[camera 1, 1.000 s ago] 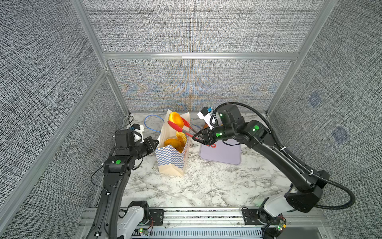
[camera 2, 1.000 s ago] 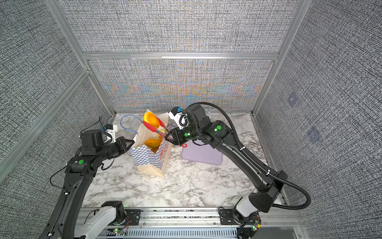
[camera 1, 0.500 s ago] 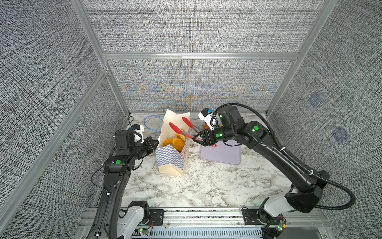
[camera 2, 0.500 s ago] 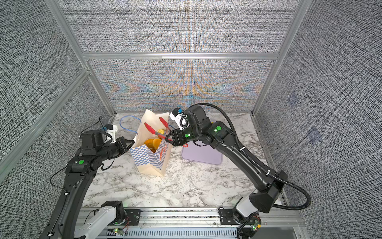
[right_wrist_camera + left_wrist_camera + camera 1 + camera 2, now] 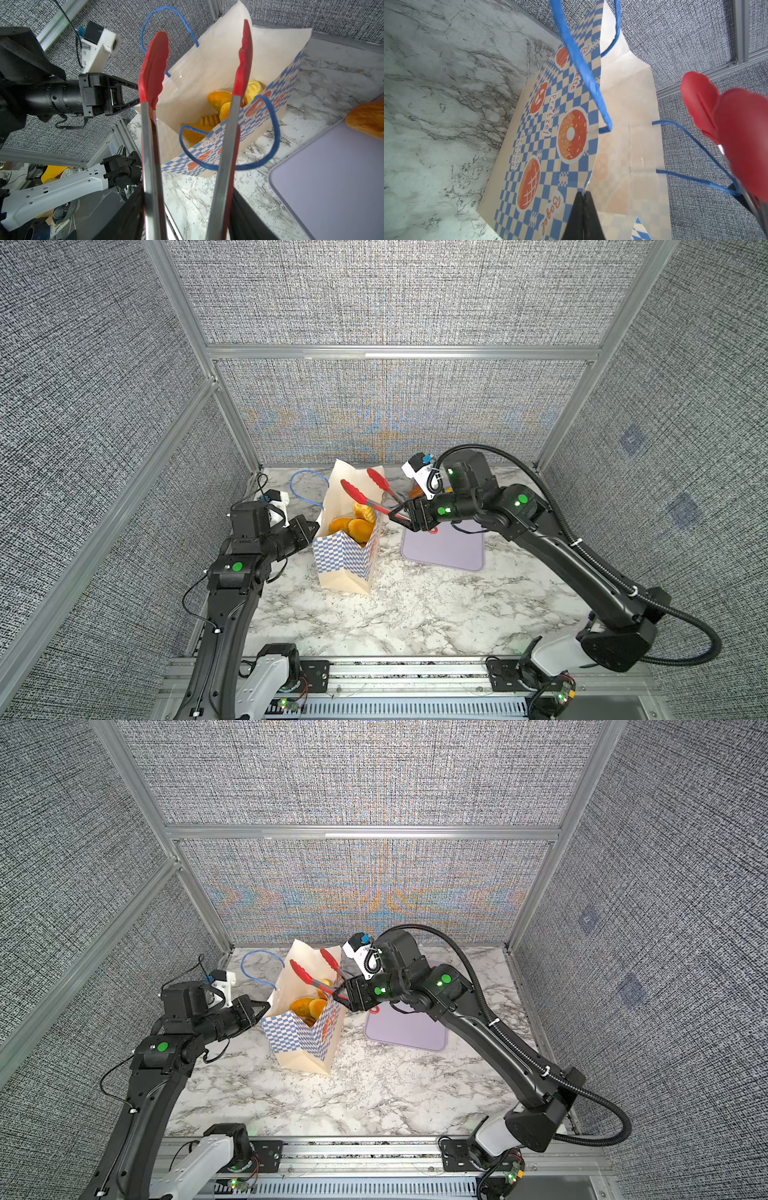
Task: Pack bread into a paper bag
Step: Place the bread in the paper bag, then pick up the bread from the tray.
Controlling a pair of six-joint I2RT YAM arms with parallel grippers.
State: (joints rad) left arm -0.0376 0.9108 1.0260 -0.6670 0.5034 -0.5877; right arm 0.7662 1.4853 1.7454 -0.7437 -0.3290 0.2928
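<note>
The paper bag (image 5: 345, 568) (image 5: 299, 1048) stands open on the marble, with several golden bread pieces (image 5: 353, 526) (image 5: 218, 99) lying inside. My left gripper (image 5: 313, 526) (image 5: 582, 194) is shut on the bag's left rim. My right gripper (image 5: 405, 516) (image 5: 187, 218), part open, holds the steel arms of red-tipped tongs (image 5: 365, 493) (image 5: 153, 68). The tongs' tips stand apart and empty above the bag's mouth. One more bread loaf (image 5: 367, 120) lies at the far edge of the lilac tray (image 5: 444, 547).
The lilac tray (image 5: 407, 1029) lies flat just right of the bag, partly under my right wrist. The bag's blue cord handles (image 5: 305, 489) (image 5: 270, 133) hang loose on both sides. Enclosure walls close in behind and on the left.
A second ago the tongs gripped a yellow bread piece over the bag. The tips have spread, the piece has fallen inside, and the tongs are empty. My left arm has not moved.
</note>
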